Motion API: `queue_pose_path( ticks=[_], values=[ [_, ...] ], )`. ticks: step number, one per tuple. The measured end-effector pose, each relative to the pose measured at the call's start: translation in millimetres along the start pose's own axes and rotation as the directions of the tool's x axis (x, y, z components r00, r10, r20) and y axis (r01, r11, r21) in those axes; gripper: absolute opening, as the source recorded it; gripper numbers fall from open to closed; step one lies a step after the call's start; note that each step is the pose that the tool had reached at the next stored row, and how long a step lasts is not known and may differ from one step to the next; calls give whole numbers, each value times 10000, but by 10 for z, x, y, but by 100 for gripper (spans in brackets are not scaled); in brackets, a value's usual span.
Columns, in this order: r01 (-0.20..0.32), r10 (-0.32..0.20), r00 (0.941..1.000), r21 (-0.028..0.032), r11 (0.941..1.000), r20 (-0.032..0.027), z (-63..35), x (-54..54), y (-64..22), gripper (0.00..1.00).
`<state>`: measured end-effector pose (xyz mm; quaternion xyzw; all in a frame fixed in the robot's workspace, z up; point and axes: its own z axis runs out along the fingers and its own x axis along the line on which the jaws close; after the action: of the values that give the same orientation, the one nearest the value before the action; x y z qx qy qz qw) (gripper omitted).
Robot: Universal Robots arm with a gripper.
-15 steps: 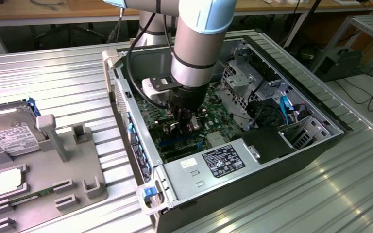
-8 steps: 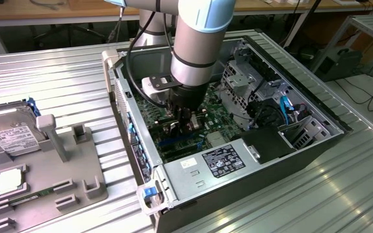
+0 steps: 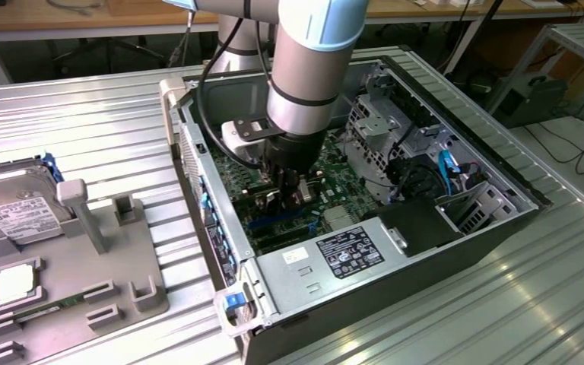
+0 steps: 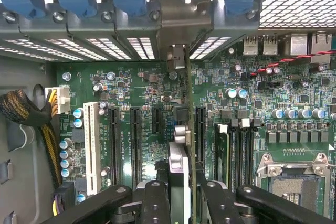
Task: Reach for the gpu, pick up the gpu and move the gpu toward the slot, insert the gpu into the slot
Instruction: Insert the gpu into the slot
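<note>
Ribbed metal sheeting forms the counter (image 3: pixel 89 114), and on it an open computer case (image 3: pixel 198 144) lies on its side with the arm reaching down into it.

The gpu (image 4: pixel 189 129) stands on edge above the green motherboard (image 4: pixel 131 87). From the wrist it appears as a thin line, its metal bracket end up against the vented rear wall of the case. The end effector (image 4: pixel 186 205) is closed on it, with dark fingers (image 4: pixel 155 205) pressed to either face near the upper edge and the card pinched between them.

The slot (image 4: pixel 200 135), a long black connector, runs just beside and parallel to the card's edge. I cannot tell whether the lower edge has entered it or hangs just above.

To my eye the card is light and stiff but delicate. The board is thin, it carries small soldered parts and a small heatsink, and its contact edge would not take side load kindly. Holding it by the flat faces near the top, as here, looks sensible, since that keeps the contact edge free and the card upright.

Other black slots and one white slot (image 4: pixel 91 145) lie alongside, and the square CPU socket (image 4: pixel 294 182) is well apart. On the exterior view's left, a hard drive (image 3: pixel 13 209) rests on a grey fixture (image 3: pixel 89 281) outside the case.
</note>
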<state>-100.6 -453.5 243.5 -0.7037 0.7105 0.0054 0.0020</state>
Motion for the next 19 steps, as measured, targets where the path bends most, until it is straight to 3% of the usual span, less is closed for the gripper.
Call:
queue_pose_path(
  ticks=[19],
  values=[
    [-178,178,9998,2,9998,2,1,0,-21,28]
  ],
)
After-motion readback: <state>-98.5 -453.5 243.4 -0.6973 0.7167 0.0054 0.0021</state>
